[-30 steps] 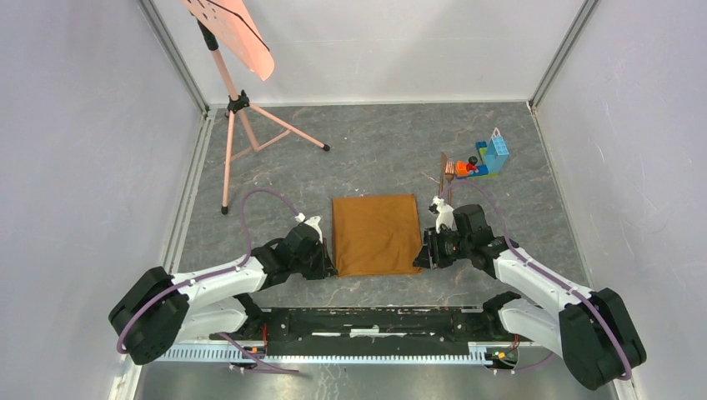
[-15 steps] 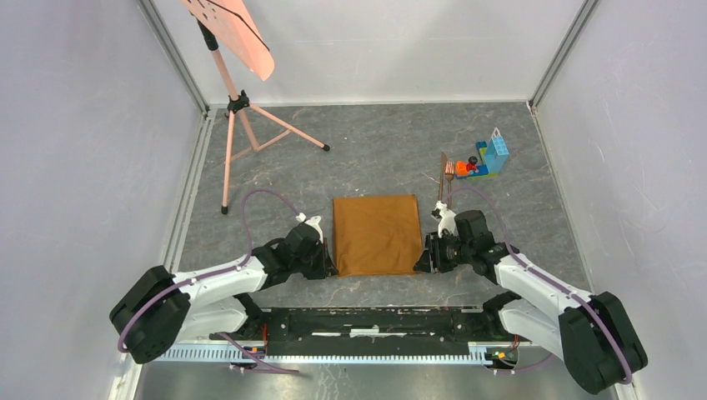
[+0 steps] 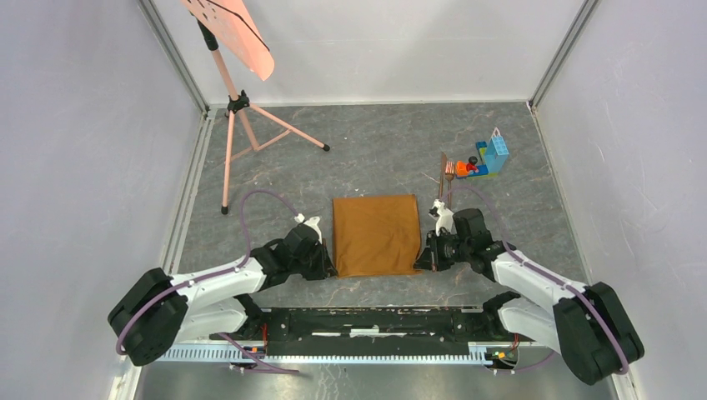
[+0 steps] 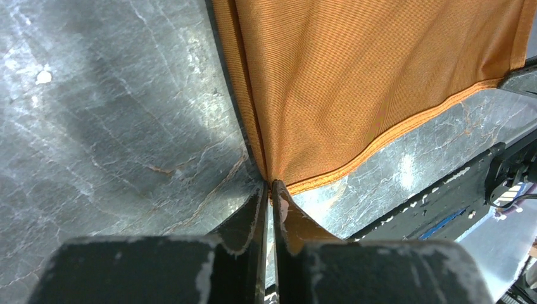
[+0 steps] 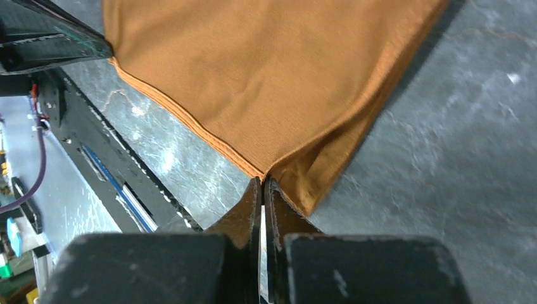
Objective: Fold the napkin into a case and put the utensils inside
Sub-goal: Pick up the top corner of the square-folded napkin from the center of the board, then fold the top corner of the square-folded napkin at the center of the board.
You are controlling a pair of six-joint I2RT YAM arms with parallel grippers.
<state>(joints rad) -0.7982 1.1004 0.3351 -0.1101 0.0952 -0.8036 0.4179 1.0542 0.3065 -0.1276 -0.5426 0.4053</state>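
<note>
Left wrist view: left tool (image 4: 269, 190) is pinched narrow on the napkin's (image 4: 380, 69) near-left corner, with the hem running off to the right.
Right wrist view: right tool (image 5: 263, 187) is pinched narrow on the near-right corner, with cloth caught between its tips.
Napkin position: it lies flat on the worktop (image 3: 375, 158) between the 2 tools, its near edge toward the arm bases.
Utensils position: utensils (image 3: 446, 171) lie beyond the right tool, apart from the napkin and just beside the toy brick pile (image 3: 488, 158).
Step in hand: probably a later fold, with both near corners gripped and no lift showing.
Doing it well: hold the near-left corner down with the left tool while the right tool lifts the upper layer's near-right corner. Carry it without dragging the lower layer. Lay edge on edge before letting go.
Change from 1 second earlier: the right tool stood partly open at its corner and is now clamped on it. The left tool and the napkin look unmoved.
</note>
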